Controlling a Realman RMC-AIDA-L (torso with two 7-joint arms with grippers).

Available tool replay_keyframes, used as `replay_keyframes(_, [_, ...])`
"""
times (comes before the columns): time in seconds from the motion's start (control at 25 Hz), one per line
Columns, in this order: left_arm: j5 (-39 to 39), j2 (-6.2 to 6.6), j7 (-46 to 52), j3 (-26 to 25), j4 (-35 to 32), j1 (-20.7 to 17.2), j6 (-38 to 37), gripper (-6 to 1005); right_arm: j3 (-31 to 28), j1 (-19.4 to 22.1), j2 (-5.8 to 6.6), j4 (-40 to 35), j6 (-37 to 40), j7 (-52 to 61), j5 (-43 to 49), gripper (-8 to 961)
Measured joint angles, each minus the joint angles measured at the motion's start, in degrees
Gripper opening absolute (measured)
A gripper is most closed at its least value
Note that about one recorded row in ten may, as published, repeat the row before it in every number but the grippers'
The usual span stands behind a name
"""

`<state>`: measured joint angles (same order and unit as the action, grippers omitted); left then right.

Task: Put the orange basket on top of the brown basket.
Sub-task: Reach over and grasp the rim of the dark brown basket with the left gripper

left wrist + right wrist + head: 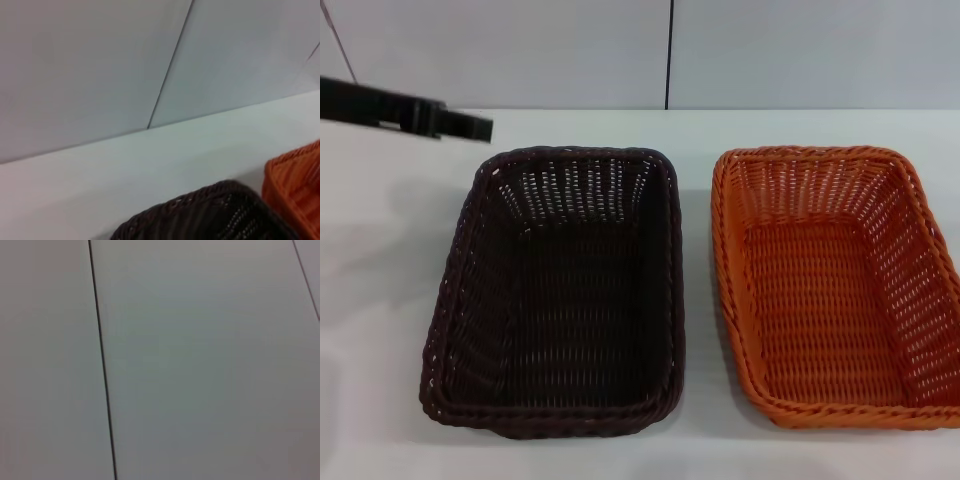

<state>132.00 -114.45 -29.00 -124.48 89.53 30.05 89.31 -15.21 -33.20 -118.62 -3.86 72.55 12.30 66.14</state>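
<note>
- I see the brown basket (555, 295) at 7 o'clock on the counter (380, 250) and the orange basket (835, 285) between 3 and 4 o'clock, side by side, apart, both empty.
- Each long axis runs near to far.
- My left gripper (460, 125) hovers at 10 o'clock, past the brown basket's far left corner; I cannot tell how its jaws stand.
- The orange basket lies toward 4 o'clock from it, across the brown one.
- The right gripper is out of view, though I judge it the better placed arm.
</note>
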Motion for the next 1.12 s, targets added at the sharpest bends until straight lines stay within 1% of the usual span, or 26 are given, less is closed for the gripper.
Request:
replay_keyframes(0.04, [1.4, -1.15, -0.1, 0.0, 1.5, -0.5, 0.3, 465, 0.0, 0.0, 0.02, 0.0, 0.0, 0.0, -0.3, 574])
replay_keyframes(0.12, [1.4, -1.15, -0.1, 0.0, 1.5, -0.5, 0.3, 480, 0.0, -0.1, 0.04, 0.0, 0.0, 0.0, -1.1, 574])
replay_keyframes(0.16, [3.0, -2.27, -0.2, 0.1, 3.1, -1.2, 0.5, 487, 0.0, -0.1, 0.04, 0.0, 0.0, 0.0, -1.1, 574])
replay_keyframes(0.2, [3.0, -2.27, -0.2, 0.1, 3.1, -1.2, 0.5, 494, 0.0, -0.1, 0.05, 0.1, 0.0, 0.0, -1.2, 574])
replay_keyframes(0.24, [4.8, -3.42, 0.4, 1.5, 6.4, -4.0, -0.3, 502, 0.0, -0.1, 0.05, 0.1, 0.0, 0.0, -1.2, 574])
replay_keyframes(0.28, [4.8, -3.42, 0.4, 1.5, 6.4, -4.0, -0.3, 509, 0.0, -0.1, 0.05, 0.0, 0.1, 0.0, -1.3, 574])
replay_keyframes(0.32, [5.0, -3.44, 1.4, 1.9, 6.6, -5.0, -0.8, 516, 0.0, -0.1, 0.06, 0.0, 0.2, 0.0, -1.3, 574])
replay_keyframes(0.44, [5.0, -3.44, 1.4, 1.9, 6.6, -5.0, -0.8, 561, 0.0, -0.1, 0.06, -0.1, 0.3, 0.0, -1.3, 574])
replay_keyframes(0.48, [5.1, -3.47, 3.7, 2.1, 5.1, -6.6, -1.6, 576, 0.0, -0.1, 0.06, -0.1, 0.3, 0.0, -1.3, 575])
replay_keyframes(0.52, [5.1, -3.47, 5.1, 2.1, 4.3, -6.9, -1.7, 591, 0.0, -0.1, 0.06, -0.1, 0.3, 0.0, -1.3, 575])
replay_keyframes(0.68, [5.1, -3.47, 5.1, 2.1, 4.3, -6.9, -1.7, 650, 0.0, -0.1, 0.06, -0.2, 0.3, 0.0, -1.3, 575])
replay_keyframes(0.76, [5.1, -3.49, 6.9, 2.1, 3.3, -7.4, -1.7, 680, 0.0, 0.0, 0.05, -0.2, 0.2, 0.0, -1.3, 575])
replay_keyframes(0.8, [4.9, -3.64, 9.5, 2.6, 1.5, -8.4, -1.9, 695, 0.0, 0.0, 0.05, -0.2, 0.1, 0.0, -1.3, 574])
replay_keyframes(1.08, [4.8, -3.71, 10.1, 3.0, 1.0, -8.7, -2.0, 675, 0.0, 0.2, 0.05, 0.0, 0.0, 0.0, -1.3, 575])
replay_keyframes(1.12, [4.5, -3.79, 10.8, 4.4, -0.4, -8.9, -2.1, 672, 0.0, 0.2, 0.05, 0.0, 0.0, 0.0, -1.3, 575])
